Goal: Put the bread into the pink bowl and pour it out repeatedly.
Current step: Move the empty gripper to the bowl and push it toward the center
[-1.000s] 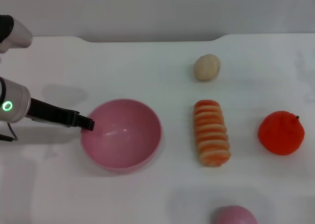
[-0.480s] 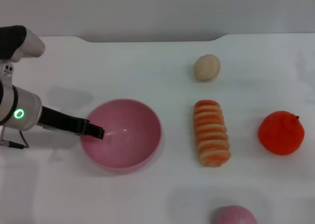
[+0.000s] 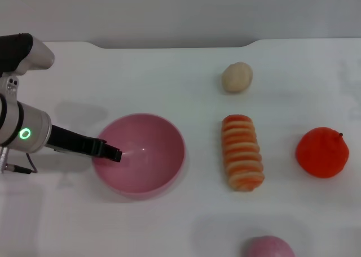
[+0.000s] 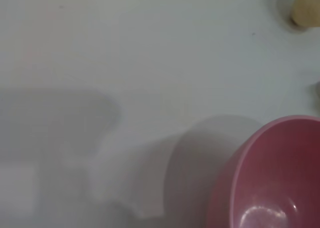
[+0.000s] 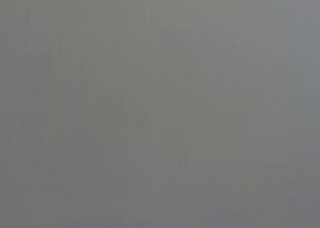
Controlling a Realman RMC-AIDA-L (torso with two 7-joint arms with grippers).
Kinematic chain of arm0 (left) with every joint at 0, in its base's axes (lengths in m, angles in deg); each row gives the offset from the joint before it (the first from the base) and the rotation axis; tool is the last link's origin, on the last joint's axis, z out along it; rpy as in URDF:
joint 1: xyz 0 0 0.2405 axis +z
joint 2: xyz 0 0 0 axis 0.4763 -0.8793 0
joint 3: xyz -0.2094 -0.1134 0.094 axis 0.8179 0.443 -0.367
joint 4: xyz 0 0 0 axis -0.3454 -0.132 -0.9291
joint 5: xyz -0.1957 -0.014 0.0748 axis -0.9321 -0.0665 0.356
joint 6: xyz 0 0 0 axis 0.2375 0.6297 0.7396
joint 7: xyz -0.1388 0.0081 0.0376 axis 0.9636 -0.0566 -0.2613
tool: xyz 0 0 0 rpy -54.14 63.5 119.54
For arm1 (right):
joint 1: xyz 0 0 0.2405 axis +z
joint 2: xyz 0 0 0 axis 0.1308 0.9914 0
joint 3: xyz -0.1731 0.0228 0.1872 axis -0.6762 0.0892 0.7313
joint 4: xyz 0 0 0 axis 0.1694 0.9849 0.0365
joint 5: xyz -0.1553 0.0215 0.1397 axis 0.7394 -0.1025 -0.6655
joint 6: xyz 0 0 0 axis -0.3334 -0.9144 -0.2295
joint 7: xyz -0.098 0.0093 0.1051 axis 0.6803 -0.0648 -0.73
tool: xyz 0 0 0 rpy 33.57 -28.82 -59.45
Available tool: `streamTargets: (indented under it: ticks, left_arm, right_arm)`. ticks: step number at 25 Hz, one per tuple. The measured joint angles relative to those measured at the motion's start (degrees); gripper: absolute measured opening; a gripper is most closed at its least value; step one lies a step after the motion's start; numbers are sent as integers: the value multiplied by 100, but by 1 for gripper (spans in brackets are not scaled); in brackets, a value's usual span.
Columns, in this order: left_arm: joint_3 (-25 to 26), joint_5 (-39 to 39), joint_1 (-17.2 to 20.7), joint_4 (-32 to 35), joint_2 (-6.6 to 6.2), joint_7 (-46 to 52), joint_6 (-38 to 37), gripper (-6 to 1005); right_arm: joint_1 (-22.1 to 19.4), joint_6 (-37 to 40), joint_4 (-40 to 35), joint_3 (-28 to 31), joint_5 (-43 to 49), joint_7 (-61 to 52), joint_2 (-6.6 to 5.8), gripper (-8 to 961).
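The pink bowl [image 3: 141,154] stands upright on the white table left of centre, with nothing in it; its rim and inside also show in the left wrist view [image 4: 272,183]. The bread [image 3: 242,152], a ridged loaf striped orange-red and cream, lies on the table just right of the bowl, apart from it. My left gripper [image 3: 113,153] reaches in from the left, and its dark tip sits at the bowl's left rim, slightly over the inside. My right gripper is out of view; the right wrist view shows only plain grey.
A small round beige bun [image 3: 237,77] lies behind the bread. An orange fruit [image 3: 322,152] sits at the right. A pink rounded object [image 3: 269,248] is cut off by the front edge. The table's back edge [image 3: 169,44] runs along the top.
My left arm has moved right and toward the front, bringing its tip from just over the bowl's left rim to slightly further over the inside. Bowl and bread have not moved.
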Motion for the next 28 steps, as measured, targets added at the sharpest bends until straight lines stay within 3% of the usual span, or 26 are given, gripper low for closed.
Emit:
streamTargets:
  ticks: [2, 10, 15, 23, 28]
  left_arm:
    - [-4, -23, 5, 2, 0, 0, -5, 608]
    - [-66, -54, 33, 19, -2, 1, -121, 390]
    - [-115, -24, 25, 1, -4, 1, -147, 181]
    - [-143, -38, 18, -2, -10, 1, -138, 46]
    - [-190, -48, -7, 38, -6, 7, -139, 46]
  right_arm:
    - [0, 0, 0, -4, 0, -26, 0, 434]
    - [-12, 6, 0, -5, 12, -71, 0, 434]
    - [-20, 55, 0, -4, 12, -74, 5, 434]
    - [-26, 61, 0, -4, 12, -79, 9, 435]
    - [-26, 62, 18, -4, 11, -79, 9, 435]
